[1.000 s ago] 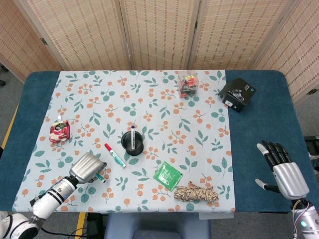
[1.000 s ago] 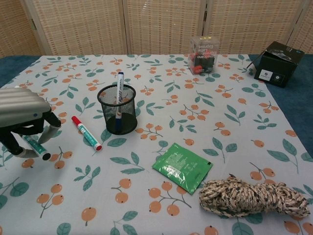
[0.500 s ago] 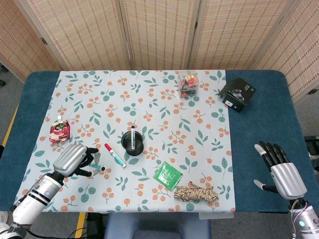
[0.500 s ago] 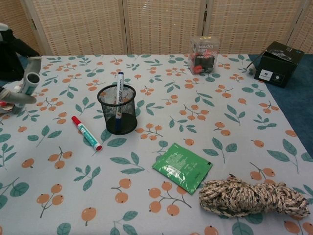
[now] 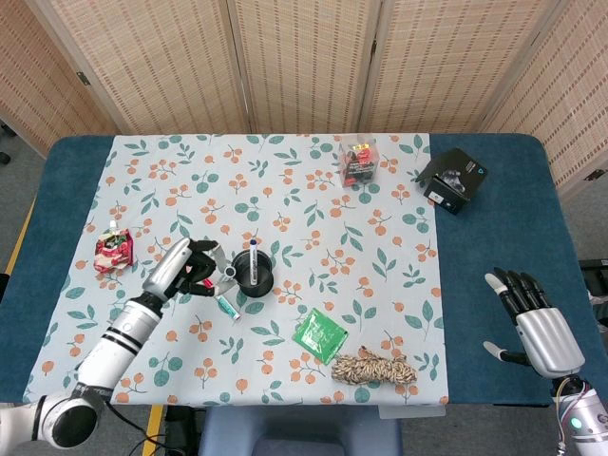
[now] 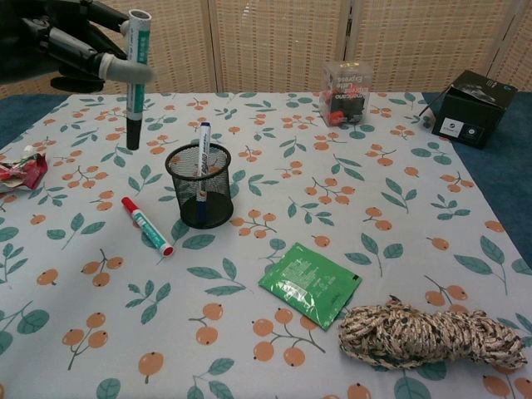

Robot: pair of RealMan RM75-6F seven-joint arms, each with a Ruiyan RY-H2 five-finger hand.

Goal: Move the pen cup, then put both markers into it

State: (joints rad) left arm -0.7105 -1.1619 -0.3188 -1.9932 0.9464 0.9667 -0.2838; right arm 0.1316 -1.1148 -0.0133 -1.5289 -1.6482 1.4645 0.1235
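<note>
Left hand [image 6: 62, 46] rose, carrying its pinched marker [image 6: 135, 79] upright beside the cup [image 6: 199, 185]; right hand [image 5: 532, 318] stayed spread, empty.

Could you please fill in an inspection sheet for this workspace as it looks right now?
Surface: floral tablecloth over a blue table.
Job's things: mesh pen cup upright, blue-capped marker standing in it; green marker held upright in the air, left of the cup; red-capped marker lying on the cloth beside the cup.
Clutter: green packet, rope bundle, clear box, black box, red snack pouch.
Hands: left hand grips the green marker; right hand holds nothing, fingers apart.
Cables: black cable by the left arm, off the table's near edge.
Surroundings: woven folding screens behind.
</note>
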